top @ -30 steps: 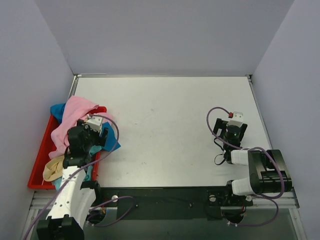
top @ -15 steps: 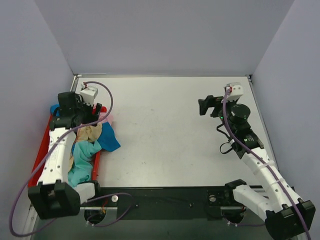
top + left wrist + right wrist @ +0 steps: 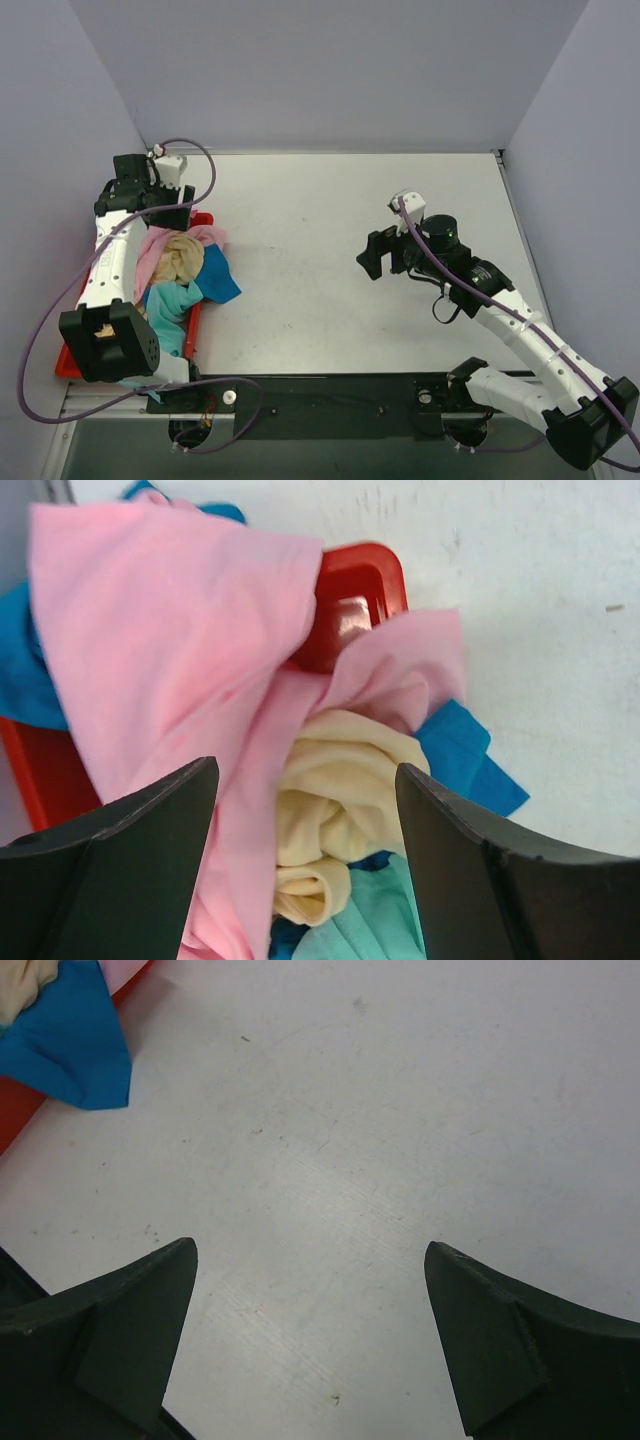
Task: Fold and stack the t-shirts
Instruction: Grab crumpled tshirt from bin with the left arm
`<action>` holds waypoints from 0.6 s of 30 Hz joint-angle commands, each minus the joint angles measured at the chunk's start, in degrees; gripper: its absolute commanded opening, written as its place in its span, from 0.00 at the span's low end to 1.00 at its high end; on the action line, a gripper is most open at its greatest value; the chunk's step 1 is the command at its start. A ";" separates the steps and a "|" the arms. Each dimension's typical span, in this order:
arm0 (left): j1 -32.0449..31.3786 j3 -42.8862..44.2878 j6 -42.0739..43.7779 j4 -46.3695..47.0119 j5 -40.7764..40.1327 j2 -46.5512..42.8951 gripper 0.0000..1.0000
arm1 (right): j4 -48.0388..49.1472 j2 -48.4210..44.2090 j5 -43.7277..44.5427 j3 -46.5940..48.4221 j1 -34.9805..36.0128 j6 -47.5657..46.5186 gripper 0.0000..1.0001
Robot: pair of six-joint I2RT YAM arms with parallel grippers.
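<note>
The t-shirts lie in a heap in the red tray (image 3: pixel 203 219) at the table's left edge: light pink (image 3: pixel 153 250), cream-yellow (image 3: pixel 183 257), blue (image 3: pixel 217 280) spilling onto the table, and teal (image 3: pixel 168 305). My left gripper (image 3: pixel 172 214) hangs open and empty over the tray's far end. In the left wrist view its open jaws (image 3: pixel 305 780) frame the cream shirt (image 3: pixel 340 780), with the pink shirt (image 3: pixel 170 630), blue (image 3: pixel 465 755) and teal (image 3: pixel 370 920) around it. My right gripper (image 3: pixel 375 256) is open and empty over bare table (image 3: pixel 310 1250).
The tray's red corner (image 3: pixel 355 600) shows between pink folds. The right wrist view catches the blue shirt's corner (image 3: pixel 75 1055) and a bit of tray (image 3: pixel 20 1120) at top left. Grey walls close in the table on three sides.
The left arm has risen a little over the tray's far end, and the pile has shifted. The right arm has unfolded and swung left towards the middle of the table.
</note>
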 commanded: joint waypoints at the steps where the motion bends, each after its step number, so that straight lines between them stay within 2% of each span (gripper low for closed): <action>1: 0.19 5.31 1.42 1.97 -3.95 4.44 0.82 | -0.79 -0.59 -2.92 0.30 0.88 -1.15 0.91; 9: 0.19 11.54 5.91 4.26 -6.69 17.47 0.84 | -1.76 0.37 -1.68 0.65 1.06 -2.39 0.91; 11: 0.19 13.12 6.00 4.17 -8.44 18.97 0.76 | -2.28 0.64 -2.03 0.65 1.23 -2.47 0.91; 12: 0.28 13.40 5.82 4.26 -8.72 19.15 0.59 | -2.20 0.55 -1.95 0.65 1.15 -2.48 0.91; 13: 0.36 13.49 5.65 4.26 -8.72 18.98 0.50 | -2.20 0.55 -1.95 0.65 1.15 -2.56 0.91; 14: 0.36 13.40 5.73 4.26 -8.37 18.71 0.32 | -1.94 0.55 -1.95 0.56 1.23 -2.56 0.91; 15: 0.28 12.62 5.73 4.26 -7.58 17.49 0.24 | -1.76 0.46 -1.86 0.47 1.15 -2.65 0.91; 16: 0.36 12.26 5.73 4.26 -7.23 16.87 0.02 | -1.32 0.37 -1.95 0.38 1.15 -2.56 0.91; 18: 0.36 10.42 5.47 4.52 -7.22 13.02 0.00 | -0.97 0.64 -2.65 0.38 1.24 -2.48 0.91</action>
